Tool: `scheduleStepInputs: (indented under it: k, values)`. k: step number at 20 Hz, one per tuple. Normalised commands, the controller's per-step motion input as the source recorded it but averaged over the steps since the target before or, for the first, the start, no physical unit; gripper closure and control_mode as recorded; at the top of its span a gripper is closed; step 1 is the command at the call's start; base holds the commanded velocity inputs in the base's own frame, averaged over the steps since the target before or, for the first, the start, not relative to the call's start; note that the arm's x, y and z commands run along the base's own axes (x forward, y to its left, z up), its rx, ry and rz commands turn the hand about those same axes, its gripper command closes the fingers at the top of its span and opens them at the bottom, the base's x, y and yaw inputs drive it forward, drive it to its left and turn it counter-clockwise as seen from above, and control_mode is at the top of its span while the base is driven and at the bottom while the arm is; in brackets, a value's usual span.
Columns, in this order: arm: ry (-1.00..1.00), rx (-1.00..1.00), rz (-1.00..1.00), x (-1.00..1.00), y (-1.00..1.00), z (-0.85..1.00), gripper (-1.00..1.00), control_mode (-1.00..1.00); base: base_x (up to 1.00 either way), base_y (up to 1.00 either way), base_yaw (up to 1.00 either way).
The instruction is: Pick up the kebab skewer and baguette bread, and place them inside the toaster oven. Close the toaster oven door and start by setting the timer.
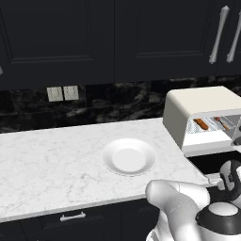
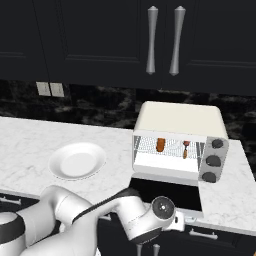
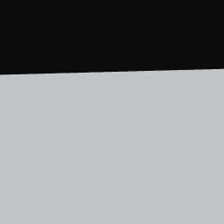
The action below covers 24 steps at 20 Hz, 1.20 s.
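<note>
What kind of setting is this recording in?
A rendered home kitchen, by the look of it: a white marble counter under dark cabinets with silver bar handles, a cream toaster oven standing open with food on its rack, and a white plate beside it.

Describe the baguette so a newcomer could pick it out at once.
Find the cream-beige toaster oven at the counter's right end, its door folded down flat. On the wire rack inside, the baguette is the plain orange-brown piece on the left; the kebab skewer beside it is thinner, with a red chunk.
</note>
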Motion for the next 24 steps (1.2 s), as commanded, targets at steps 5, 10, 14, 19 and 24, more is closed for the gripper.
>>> scheduleStepInputs:
  k: [5, 10, 14, 19, 24]
  values:
    - [-0.05, 0.06, 0.00, 1.00, 0.21, 0.46, -1.00, -1.00, 0.00, 0.00, 0.00]
    - [-0.11, 0.01, 0.00, 1.00, 0.33, 0.27, -1.00, -1.00, 0.00, 0.00, 0.00]
    - [-0.13, 0.00, 0.00, 1.00, 0.39, 0.10, -1.00, -1.00, 0.00, 0.00, 0.00]
    - [-0.15, 0.00, 0.00, 1.00, 0.54, 0.00, -1.00, -1.00, 0.00, 0.00, 0.00]
    - [-0.20, 0.00, 0.00, 1.00, 0.72, 0.00, -1.00, -1.00, 0.00, 0.00, 0.00]
